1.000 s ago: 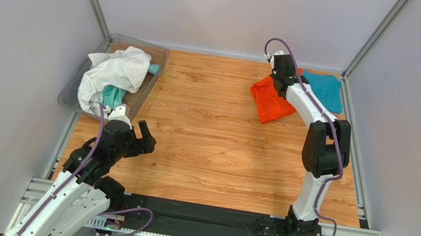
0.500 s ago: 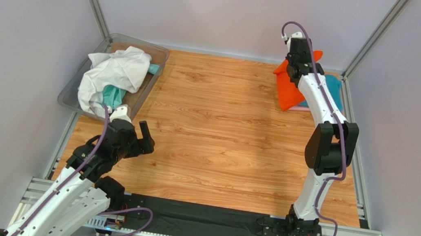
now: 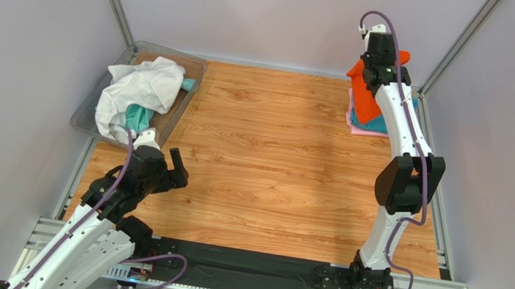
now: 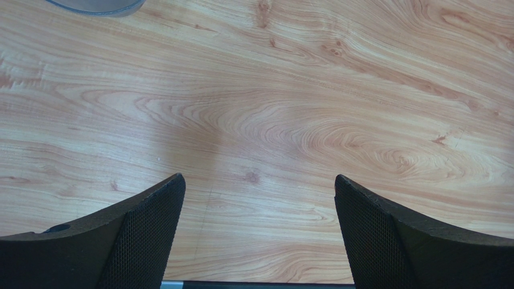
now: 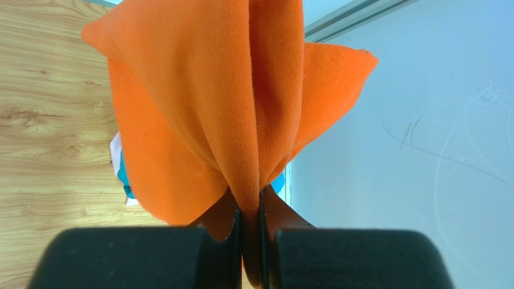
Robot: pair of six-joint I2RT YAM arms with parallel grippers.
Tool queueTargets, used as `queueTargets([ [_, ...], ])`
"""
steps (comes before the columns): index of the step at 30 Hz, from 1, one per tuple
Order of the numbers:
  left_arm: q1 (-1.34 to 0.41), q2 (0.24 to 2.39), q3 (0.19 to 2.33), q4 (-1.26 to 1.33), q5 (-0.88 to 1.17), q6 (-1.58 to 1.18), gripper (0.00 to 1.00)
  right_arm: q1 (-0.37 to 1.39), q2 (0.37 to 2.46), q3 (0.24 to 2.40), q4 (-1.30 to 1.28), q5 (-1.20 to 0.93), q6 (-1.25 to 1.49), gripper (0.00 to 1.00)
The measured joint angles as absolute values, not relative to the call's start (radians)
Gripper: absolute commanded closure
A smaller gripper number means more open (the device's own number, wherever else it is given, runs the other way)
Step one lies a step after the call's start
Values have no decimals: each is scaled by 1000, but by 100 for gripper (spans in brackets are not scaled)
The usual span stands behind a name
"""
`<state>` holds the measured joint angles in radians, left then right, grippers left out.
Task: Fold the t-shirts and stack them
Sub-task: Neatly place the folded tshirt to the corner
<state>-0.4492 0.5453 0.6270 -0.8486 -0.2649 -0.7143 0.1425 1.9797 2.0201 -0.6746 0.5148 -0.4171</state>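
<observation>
A bright orange t-shirt hangs bunched from my right gripper, whose jaws are shut on a fold of it. In the top view that gripper is raised at the far right corner, and the orange t-shirt dangles over a folded teal t-shirt lying on a pink one. A white t-shirt and another teal one lie crumpled in the bin. My left gripper hovers open over bare wood, also seen near the front left.
The clear plastic bin stands at the far left of the wooden table; its corner shows in the left wrist view. Grey walls and metal frame posts close in the far right corner.
My right arm has lifted the orange t-shirt off the table and carried it back and right, over the teal and pink pile. The left arm has barely moved.
</observation>
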Motion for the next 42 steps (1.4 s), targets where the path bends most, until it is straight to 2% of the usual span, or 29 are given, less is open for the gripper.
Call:
queueTargets([
  [23, -449, 572, 627, -849, -273, -718, 0, 118, 2086, 2082, -721, 492, -385, 100],
  [42, -449, 604, 627, -855, -298, -722, 0, -27, 2253, 2182, -720, 416, -276, 100],
])
